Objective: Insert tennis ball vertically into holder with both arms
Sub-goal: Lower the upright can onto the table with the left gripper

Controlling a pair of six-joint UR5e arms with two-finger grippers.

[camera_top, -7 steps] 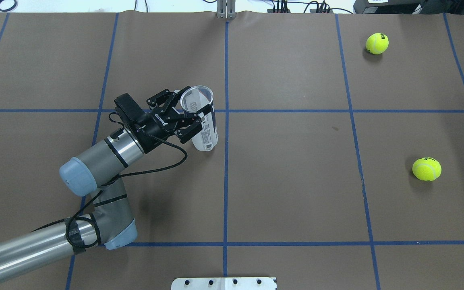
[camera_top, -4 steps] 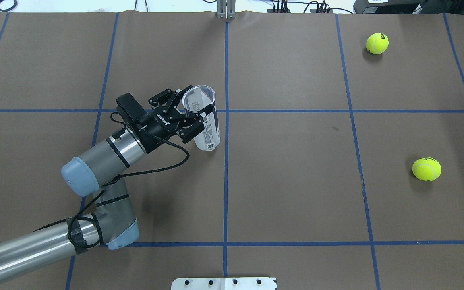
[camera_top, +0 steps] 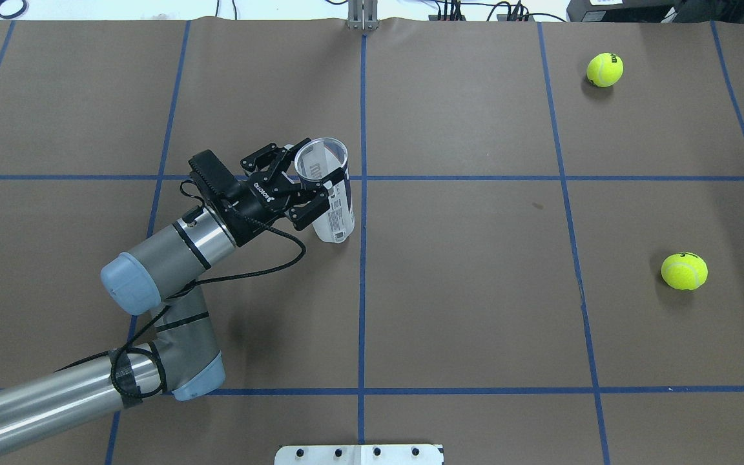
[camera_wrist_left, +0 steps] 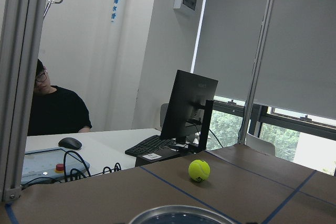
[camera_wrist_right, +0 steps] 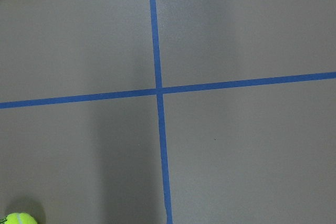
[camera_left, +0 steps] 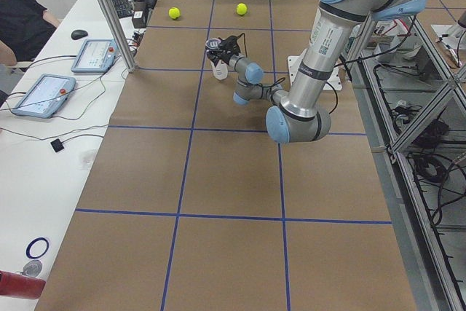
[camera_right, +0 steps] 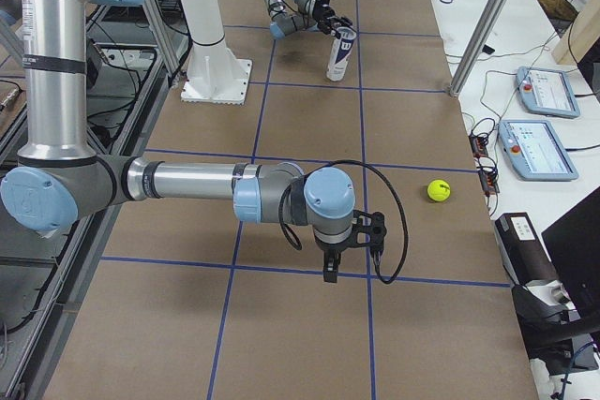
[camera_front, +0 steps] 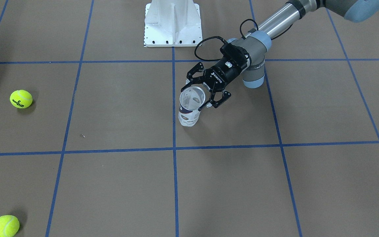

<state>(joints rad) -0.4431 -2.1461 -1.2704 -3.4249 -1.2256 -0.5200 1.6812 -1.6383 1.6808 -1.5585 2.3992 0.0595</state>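
As left end effector (camera_top: 307, 184) clamps holder (camera_top: 336, 216), mouth faces up —
upright so tennis ball (camera_top: 684, 270), well apart, can drop in.

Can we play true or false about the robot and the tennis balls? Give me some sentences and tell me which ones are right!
1. The left gripper has its fingers closed around the top of the holder. True.
2. A tennis ball is already inside the holder. False: seen from above, the holder looks empty.
3. Two tennis balls lie on the table. True: the far tennis ball and the near tennis ball.
4. The holder is lying on its side. False: it stands upright, open end up.
5. The balls are touching the holder. False: both are far away, on the robot's right side.
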